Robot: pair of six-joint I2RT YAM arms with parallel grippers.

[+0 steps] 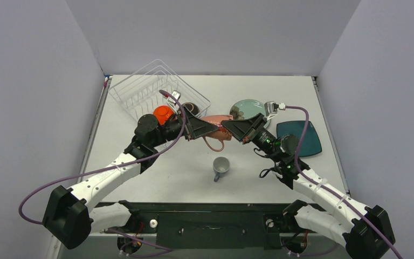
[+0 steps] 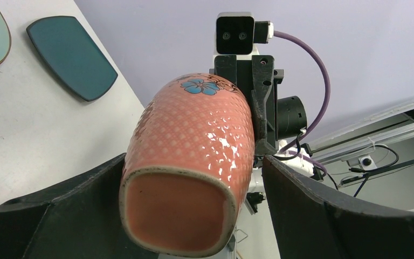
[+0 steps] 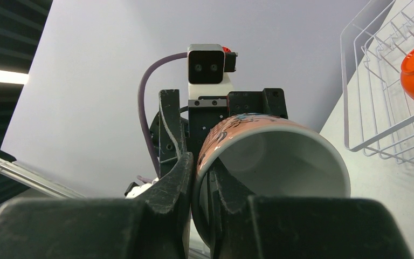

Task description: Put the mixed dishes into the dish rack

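Pink mug [image 1: 218, 123] hung sideways above the table [image 1: 183, 175]. Right gripper [image 3: 197, 181] pinched its rim tight, and left gripper [image 2: 194, 178] was spread wide around its base. Behind them sat the rack [image 1: 140, 91], orange bowl [image 1: 163, 114] inside.

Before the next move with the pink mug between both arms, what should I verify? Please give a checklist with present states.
1. Right pincer pinches pink mug rim: ok.
2. Left pincer straddles the mug's base: ok.
3. Left pincer closed on the mug: not ok, a gap shows on one side.
4. Grey-blue mug apart from both arms: ok.
5. Room in dish rack behind orange-red bowl: ok.
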